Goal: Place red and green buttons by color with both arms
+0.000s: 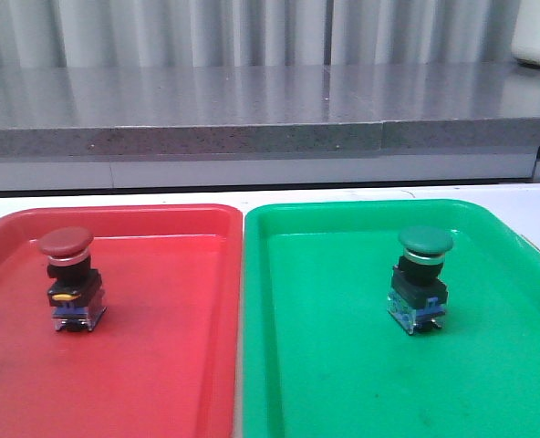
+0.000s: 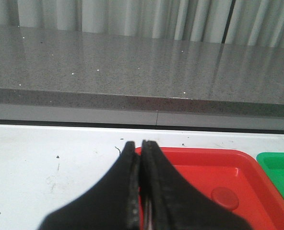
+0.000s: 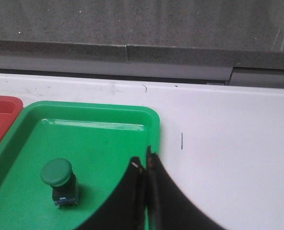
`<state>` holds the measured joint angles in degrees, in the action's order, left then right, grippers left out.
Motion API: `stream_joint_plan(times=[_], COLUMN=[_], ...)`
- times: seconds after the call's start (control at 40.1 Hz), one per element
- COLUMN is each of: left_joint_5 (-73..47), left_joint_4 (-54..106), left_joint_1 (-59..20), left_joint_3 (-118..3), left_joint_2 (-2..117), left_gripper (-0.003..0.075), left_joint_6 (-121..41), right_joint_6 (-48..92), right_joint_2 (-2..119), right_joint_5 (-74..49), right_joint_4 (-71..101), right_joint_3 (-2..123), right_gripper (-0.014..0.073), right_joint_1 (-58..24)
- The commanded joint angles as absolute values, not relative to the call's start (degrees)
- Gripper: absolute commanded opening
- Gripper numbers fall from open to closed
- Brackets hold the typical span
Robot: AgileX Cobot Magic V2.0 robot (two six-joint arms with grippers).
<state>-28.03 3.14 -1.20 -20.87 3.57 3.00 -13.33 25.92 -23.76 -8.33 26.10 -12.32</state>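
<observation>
Front view: red button (image 1: 67, 278) stands upright in the red tray (image 1: 160, 365), green button (image 1: 421, 276) in the green tray (image 1: 343, 365) — no claws visible. Left wrist view: left gripper (image 2: 140, 146), pressed closed and empty, near the red cap. Right wrist view: right gripper (image 3: 145, 160), closed and empty — green button just beside it.

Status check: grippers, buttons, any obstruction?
Left gripper shut, right gripper shut, both empty. Red button upright in red tray; green button in green tray. Nothing obstructing.

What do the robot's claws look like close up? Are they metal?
Only the fingertips show. The left gripper has two matte black fingers that taper to narrow tips, with finely ridged inner edges. The right gripper looks the same, with a small pale spot at one tip. The material can't be told; no cables or markings are visible.
</observation>
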Motion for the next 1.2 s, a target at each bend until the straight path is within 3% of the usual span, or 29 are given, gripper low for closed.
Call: stream_joint_plan(times=[0.0,0.225,1.173], left_joint_5=[-23.1,-23.1,-23.1], left_joint_4=[3.7,3.7,3.7], left_joint_1=[-1.2,-1.2,-1.2], left_joint_3=[-22.4,-22.4,-22.4], left_joint_2=[4.2,4.2,4.2], left_gripper=[-0.002,-0.002,-0.002], left_joint_6=[3.5,3.5,3.5], right_joint_6=[-13.4,-13.4,-13.4], right_joint_2=[19.1,11.3,11.2], right_joint_5=[-18.6,-17.6,-17.6], right_joint_4=[-10.1,-11.2,-11.2], right_joint_3=[23.2,21.1,21.0], right_gripper=[-0.0068,-0.0068,-0.0068], right_joint_1=[-12.0,-12.0,-12.0])
